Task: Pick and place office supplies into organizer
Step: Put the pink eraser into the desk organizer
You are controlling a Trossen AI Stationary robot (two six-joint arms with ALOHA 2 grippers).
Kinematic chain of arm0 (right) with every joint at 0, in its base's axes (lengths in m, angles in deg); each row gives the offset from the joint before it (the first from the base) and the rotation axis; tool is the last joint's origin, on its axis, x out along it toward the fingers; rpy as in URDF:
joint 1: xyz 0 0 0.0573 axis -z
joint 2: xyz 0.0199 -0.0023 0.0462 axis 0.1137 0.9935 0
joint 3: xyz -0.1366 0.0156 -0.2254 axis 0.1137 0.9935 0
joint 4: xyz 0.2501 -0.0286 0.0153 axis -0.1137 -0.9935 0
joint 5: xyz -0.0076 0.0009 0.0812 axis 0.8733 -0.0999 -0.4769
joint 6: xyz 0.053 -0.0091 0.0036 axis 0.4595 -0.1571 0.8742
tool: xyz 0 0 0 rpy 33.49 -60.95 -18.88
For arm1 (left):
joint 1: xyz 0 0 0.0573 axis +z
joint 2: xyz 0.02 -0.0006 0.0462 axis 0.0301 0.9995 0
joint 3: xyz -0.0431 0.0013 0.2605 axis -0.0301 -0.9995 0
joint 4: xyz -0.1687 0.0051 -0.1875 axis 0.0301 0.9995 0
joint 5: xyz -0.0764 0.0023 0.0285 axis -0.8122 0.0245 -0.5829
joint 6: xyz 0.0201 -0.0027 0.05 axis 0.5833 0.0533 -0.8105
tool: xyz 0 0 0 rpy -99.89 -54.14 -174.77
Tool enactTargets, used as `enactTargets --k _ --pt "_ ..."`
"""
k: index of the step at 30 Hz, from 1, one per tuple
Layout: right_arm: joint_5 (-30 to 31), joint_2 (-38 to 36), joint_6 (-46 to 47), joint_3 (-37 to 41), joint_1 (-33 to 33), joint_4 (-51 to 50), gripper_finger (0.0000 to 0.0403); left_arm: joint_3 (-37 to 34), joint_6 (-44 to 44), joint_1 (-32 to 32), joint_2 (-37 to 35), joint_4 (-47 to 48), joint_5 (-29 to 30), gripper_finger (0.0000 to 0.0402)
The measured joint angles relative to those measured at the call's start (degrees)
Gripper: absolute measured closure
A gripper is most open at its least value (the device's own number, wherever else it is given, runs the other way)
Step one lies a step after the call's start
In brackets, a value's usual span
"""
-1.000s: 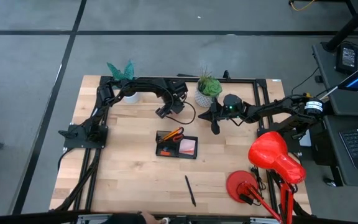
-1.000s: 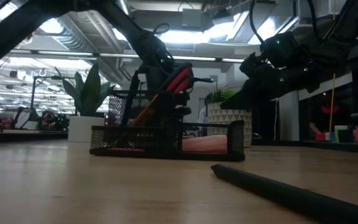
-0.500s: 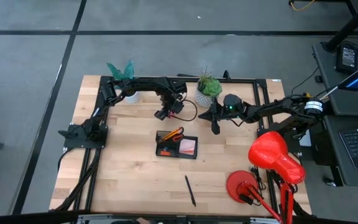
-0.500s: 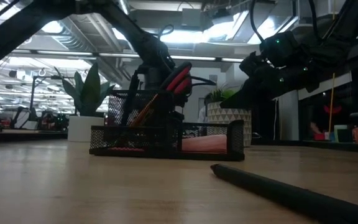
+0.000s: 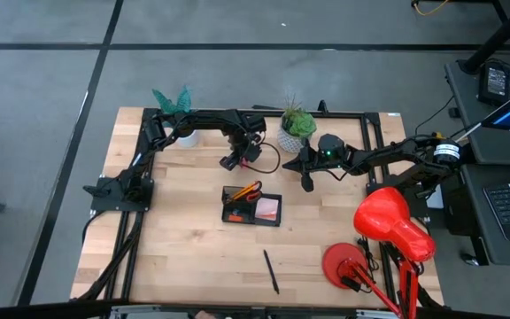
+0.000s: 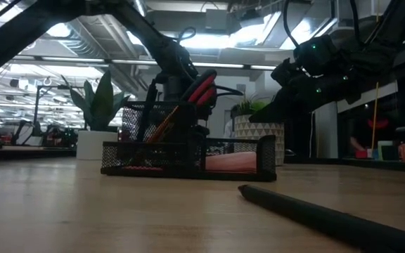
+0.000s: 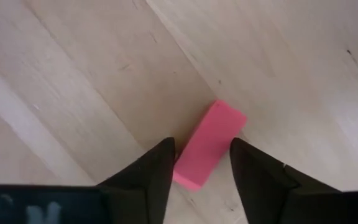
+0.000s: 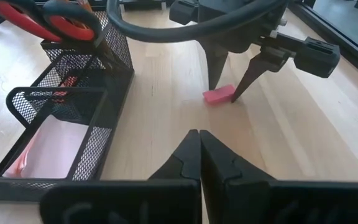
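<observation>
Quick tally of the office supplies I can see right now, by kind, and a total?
Scissors, in the organizer: 1
Sticky-note block, in the organizer: 1
Eraser, between the left gripper fingers: 1
Pen, on the table: 1
Total: more than 4, with the pencils and small orange item also in the organizer

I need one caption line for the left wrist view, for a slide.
Left gripper open, its fingers straddling a pink eraser that lies flat on the wooden table.

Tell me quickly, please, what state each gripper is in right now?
Left gripper: open, fingers straddling the small pink rectangular eraser on the table, not yet gripping.
Right gripper: shut, holding nothing.
</observation>
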Motion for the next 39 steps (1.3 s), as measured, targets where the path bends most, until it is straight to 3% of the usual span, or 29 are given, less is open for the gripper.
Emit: enactTargets --k 12,20,39 --pt "0.0 0.0 0.0 0.0 0.0 -0.2 0.0402 0.0 0.8 -1.9 -0.1 -0.4 6.3 0.0363" --pt "0.0 0.0 0.0 0.0 0.0 -0.7 0.0402 -0.1 4.0 -2.9 -0.9 -0.7 10.3 0.0372" --pt "0.1 0.0 -0.6 0.0 0.0 -1.7 0.0402 -0.4 9.7 -4.3 -5.5 3.7 11.4 0.04"
